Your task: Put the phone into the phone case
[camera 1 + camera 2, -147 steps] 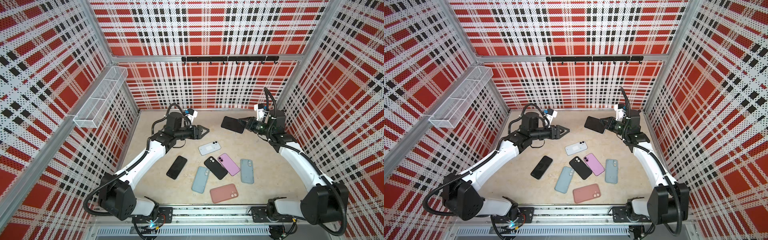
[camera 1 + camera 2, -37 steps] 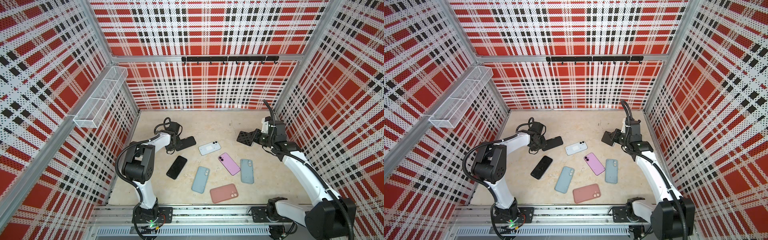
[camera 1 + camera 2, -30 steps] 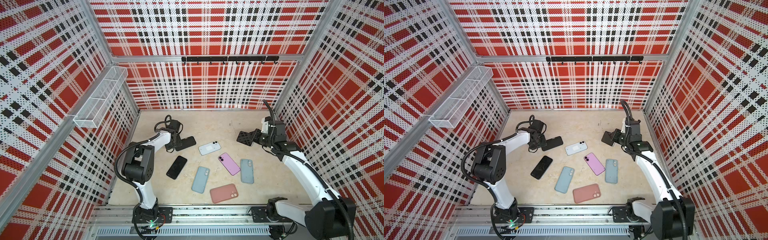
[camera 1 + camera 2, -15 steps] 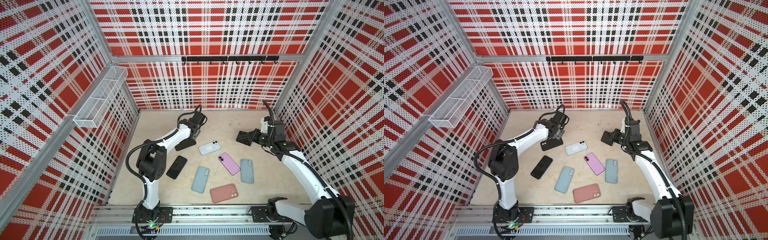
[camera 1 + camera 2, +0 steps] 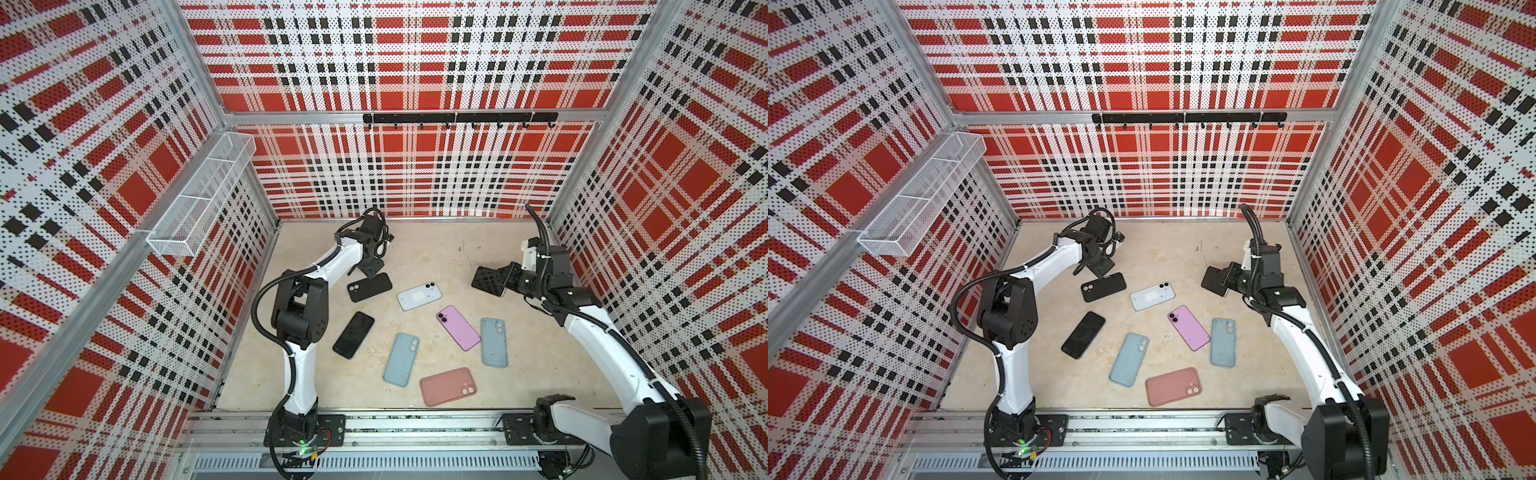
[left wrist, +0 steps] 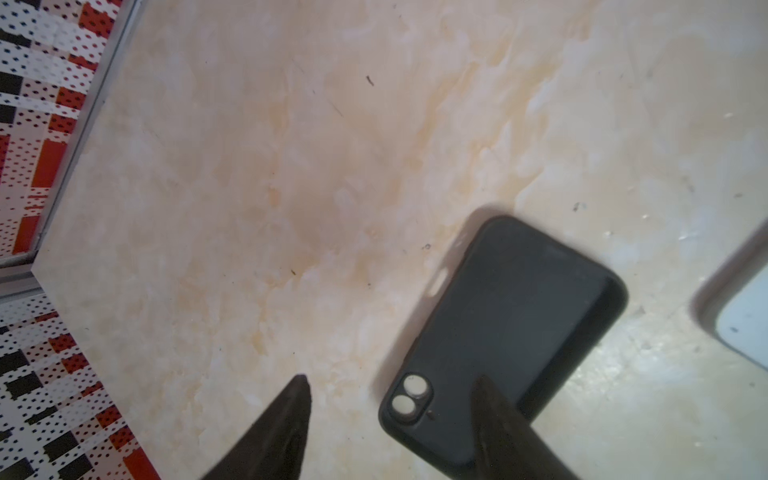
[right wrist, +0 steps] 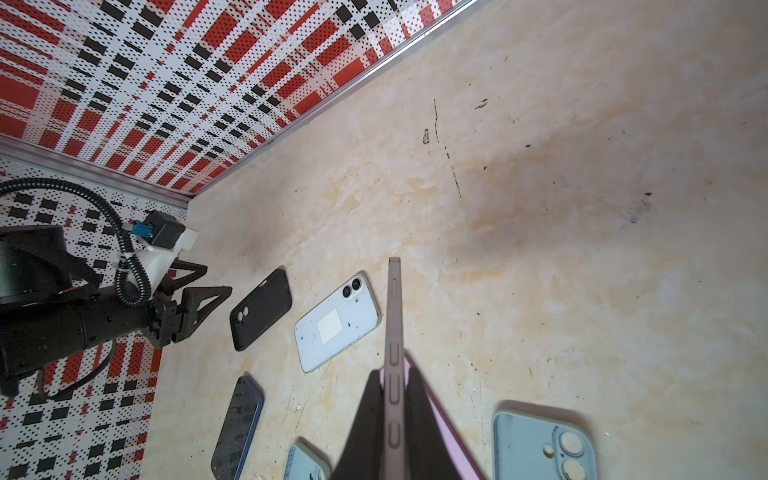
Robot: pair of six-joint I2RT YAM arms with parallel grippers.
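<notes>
Left of centre in both top views: left gripper (image 5: 365,269), jaws apart and empty, sits just beside the camera end of the black phone case (image 5: 370,287), which lies flat on the floor (image 5: 436,249). Right of centre: right gripper (image 7: 392,374) is clamped on the phone (image 5: 487,280), held on edge, well apart from the case.

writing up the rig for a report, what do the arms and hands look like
left arm and right arm have white shells, black joints and bases, and ribbed black cable hose. the left hand and right hand are black with pointed triangular truss fingers.
</notes>
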